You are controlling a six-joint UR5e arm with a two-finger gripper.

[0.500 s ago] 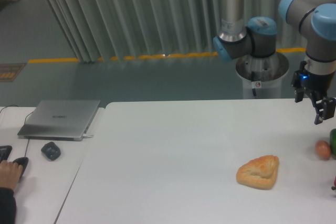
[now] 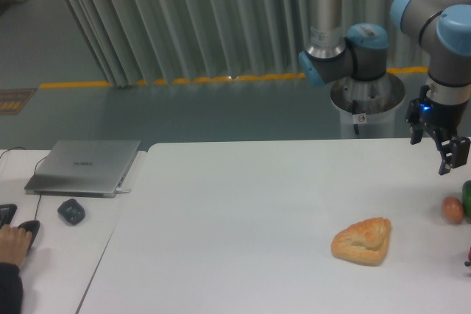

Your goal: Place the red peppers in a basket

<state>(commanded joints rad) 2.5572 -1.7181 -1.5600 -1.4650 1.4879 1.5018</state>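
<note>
Camera view, fixed: the task is barely begun, with the red peppers (image 2: 468, 257) lying on the table (image 2: 243, 233) and no basket in sight.

Only a dark-red sliver of the peppers shows at the right edge of the frame, below an orange-pink ball (image 2: 452, 209) and a green vegetable (image 2: 467, 198), to the right of a piece of bread (image 2: 362, 240). The gripper (image 2: 441, 154) hangs in the air above and to the left of that cluster, holding nothing; its fingers appear parted, though the dark shape makes the width of the gap hard to judge. Reaching, grasping, carrying and dropping all remain. The surface is a plain white tabletop; a neighbouring desk on the left holds a closed laptop (image 2: 85, 165), a mouse (image 2: 71, 211) and a person's hand (image 2: 13, 240). Behind stand a grey pleated curtain (image 2: 184, 20) and a floor with a yellow line (image 2: 110, 83).
</note>
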